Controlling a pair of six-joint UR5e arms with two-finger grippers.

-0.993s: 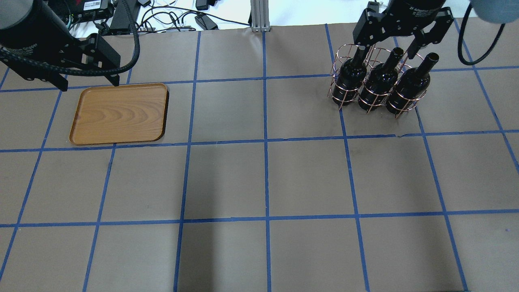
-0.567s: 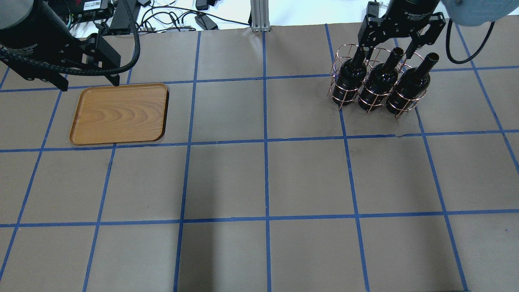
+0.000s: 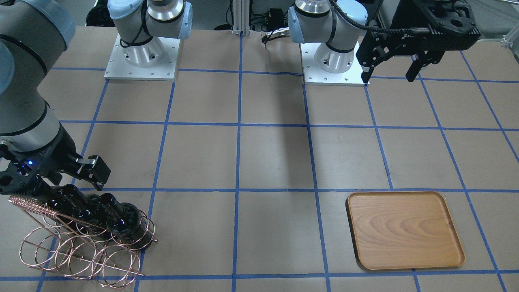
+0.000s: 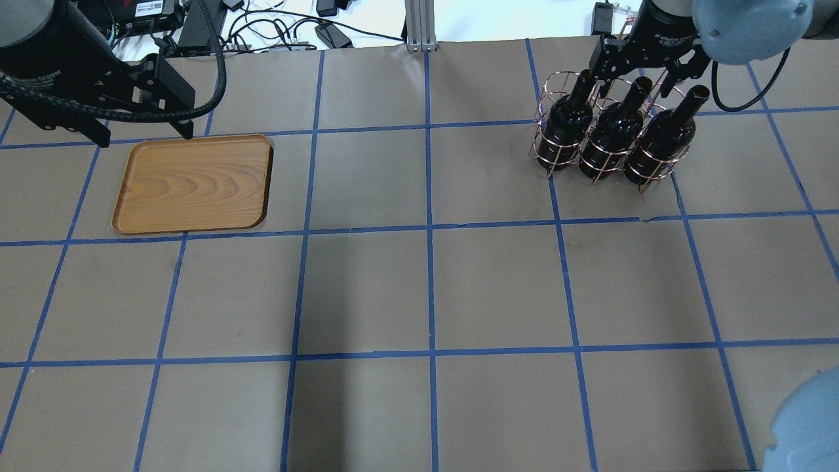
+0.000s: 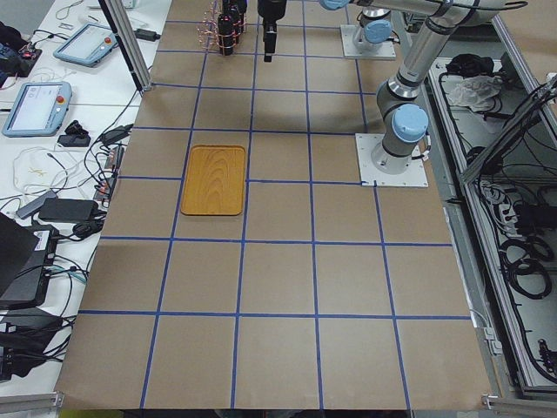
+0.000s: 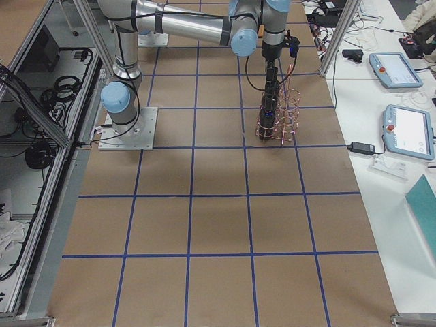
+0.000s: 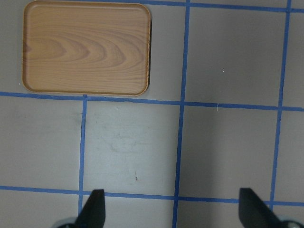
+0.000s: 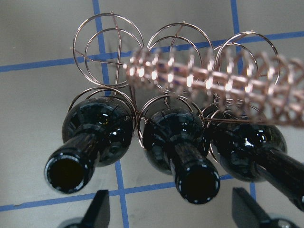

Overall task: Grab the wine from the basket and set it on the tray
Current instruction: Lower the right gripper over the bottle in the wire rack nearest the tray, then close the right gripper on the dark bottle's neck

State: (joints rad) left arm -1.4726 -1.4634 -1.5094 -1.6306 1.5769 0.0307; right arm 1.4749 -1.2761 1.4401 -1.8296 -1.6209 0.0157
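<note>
Three near-black wine bottles stand side by side in the copper wire basket (image 4: 554, 74) at the far right: left (image 4: 564, 124), middle (image 4: 609, 134) and right (image 4: 662, 141). My right gripper (image 4: 629, 75) is open just above their necks. In the right wrist view (image 8: 170, 209) the middle bottle's mouth (image 8: 197, 183) lies between the fingertips, with the basket's twisted handle (image 8: 213, 80) beyond. The wooden tray (image 4: 193, 183) lies empty at the far left. My left gripper (image 4: 145, 134) is open and empty, hovering high over the table, to the right of the tray and nearer me; the tray (image 7: 85, 47) shows in its wrist view.
The basket's back row of rings (image 3: 77, 259) holds nothing. Brown paper with blue tape lines covers the table (image 4: 426, 288). Cables and boxes (image 4: 275, 26) lie beyond the far edge. The two arm bases (image 3: 332, 61) stand at the robot's side.
My right gripper has come down toward the bottle necks and stayed open. The left arm, tray, basket and bottles have not moved.
</note>
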